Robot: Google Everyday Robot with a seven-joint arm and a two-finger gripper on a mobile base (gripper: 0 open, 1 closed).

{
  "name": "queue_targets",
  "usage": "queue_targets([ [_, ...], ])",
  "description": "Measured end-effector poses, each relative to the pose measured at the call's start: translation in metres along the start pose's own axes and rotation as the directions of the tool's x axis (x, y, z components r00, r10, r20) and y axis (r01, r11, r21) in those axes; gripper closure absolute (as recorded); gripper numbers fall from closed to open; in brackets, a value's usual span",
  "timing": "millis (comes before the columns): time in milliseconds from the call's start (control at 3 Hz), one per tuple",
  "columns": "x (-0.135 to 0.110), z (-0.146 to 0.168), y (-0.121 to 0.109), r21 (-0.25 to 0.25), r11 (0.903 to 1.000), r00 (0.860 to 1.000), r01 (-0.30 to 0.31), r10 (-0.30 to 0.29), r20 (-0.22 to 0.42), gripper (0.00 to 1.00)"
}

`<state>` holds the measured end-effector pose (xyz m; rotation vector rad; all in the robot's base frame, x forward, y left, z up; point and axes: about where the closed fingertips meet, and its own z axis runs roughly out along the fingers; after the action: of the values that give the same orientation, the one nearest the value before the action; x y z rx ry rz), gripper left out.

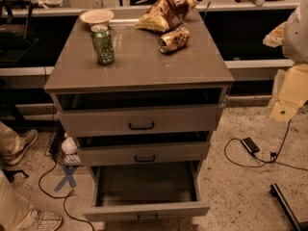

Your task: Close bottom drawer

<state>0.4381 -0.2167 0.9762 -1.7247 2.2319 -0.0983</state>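
The bottom drawer [147, 210] of the grey-brown cabinet [139, 64] is pulled far out toward me. Its inside looks empty, and its small dark handle [147, 218] sits at the lower edge of the view. The middle drawer [143, 154] and the top drawer [140, 120] each stand out a little. My arm shows as white and beige parts at the right edge, with the gripper [284, 107] at its lower end. It hangs above the floor, well to the right of the cabinet and higher than the bottom drawer, touching nothing.
On the cabinet top stand a green can [102, 44], a bowl [96, 17], a chip bag [166, 11] and a tipped can [173, 39]. A person's shoes [21, 146] are on the left. Cables, a black device [250, 144] and a dark bar [286, 206] lie on the floor at the right.
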Motion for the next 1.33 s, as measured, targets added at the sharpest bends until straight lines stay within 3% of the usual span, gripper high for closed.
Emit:
queue_targets([
  [333,0.0,0.0,0.0,0.0,1.0,1.0,0.0,0.0,0.0,0.0],
  [667,-0.006,0.034,0.02,-0.072,0.9951,0.996,-0.068,0.072,0.057,0.0],
  [1000,-0.035,0.095,0.065,-0.213,0.9523,0.951,-0.218,0.257,0.174,0.0],
  [1333,-0.089,0.173,0.118,-0.423,0.8517,0.87,-0.309,0.433,0.235,0.0],
])
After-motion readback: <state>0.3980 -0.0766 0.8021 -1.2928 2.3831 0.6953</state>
